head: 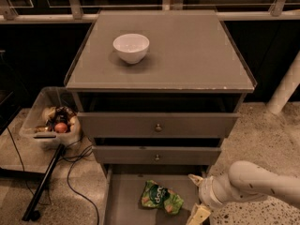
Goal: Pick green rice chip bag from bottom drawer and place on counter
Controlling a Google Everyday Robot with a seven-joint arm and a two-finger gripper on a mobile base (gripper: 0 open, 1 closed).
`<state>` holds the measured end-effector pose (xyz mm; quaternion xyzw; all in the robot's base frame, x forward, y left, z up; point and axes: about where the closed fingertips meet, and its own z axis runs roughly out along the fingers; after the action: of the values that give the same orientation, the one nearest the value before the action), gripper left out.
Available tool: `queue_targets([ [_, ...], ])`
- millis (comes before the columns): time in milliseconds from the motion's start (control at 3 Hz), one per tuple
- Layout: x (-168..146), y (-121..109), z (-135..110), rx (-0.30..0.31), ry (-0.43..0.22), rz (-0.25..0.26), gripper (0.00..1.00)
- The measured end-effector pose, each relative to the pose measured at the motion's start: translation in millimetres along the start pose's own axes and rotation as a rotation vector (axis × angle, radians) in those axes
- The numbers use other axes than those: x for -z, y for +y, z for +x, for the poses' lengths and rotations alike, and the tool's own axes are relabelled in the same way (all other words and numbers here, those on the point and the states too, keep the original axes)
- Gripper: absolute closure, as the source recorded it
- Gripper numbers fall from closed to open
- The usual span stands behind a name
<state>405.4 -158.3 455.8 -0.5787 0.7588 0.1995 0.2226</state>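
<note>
One green rice chip bag (161, 198) is seen lying crumpled on the floor of the bottom drawer (123, 198), which stands open at the foot of the cabinet. The bag is placed near the drawer's middle, with bare floor at its 9 o'clock. Just beside the bag, at its 3 o'clock, the gripper (197, 197) is held low over the drawer's right edge, carried on a white arm (255, 182) that enters the view from 4 o'clock. Its jaws are spread wide, one cream finger (194, 178) toward 12 o'clock and the other toward 6 o'clock. Nothing is held between them, and a narrow gap is seen between them and the bag. Above the open drawer, two upper drawers (158, 125) with small round knobs are stacked. At 12 o'clock from these the counter (197, 55) is seen, and a white bowl (131, 47) is set on its surface toward the 10 o'clock corner. On the ground at 9 o'clock of the cabinet, a clear plastic bin (49, 121) filled with small items is found, with black cables (75, 156) beside it.
</note>
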Motion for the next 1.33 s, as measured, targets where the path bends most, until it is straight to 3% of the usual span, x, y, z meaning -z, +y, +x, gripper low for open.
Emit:
queue_targets([
  [667, -66, -1, 44, -0.022, -0.044, -0.035, 0.0],
  [1333, -124, -14, 67, -0.043, -0.078, -0.068, 0.0],
])
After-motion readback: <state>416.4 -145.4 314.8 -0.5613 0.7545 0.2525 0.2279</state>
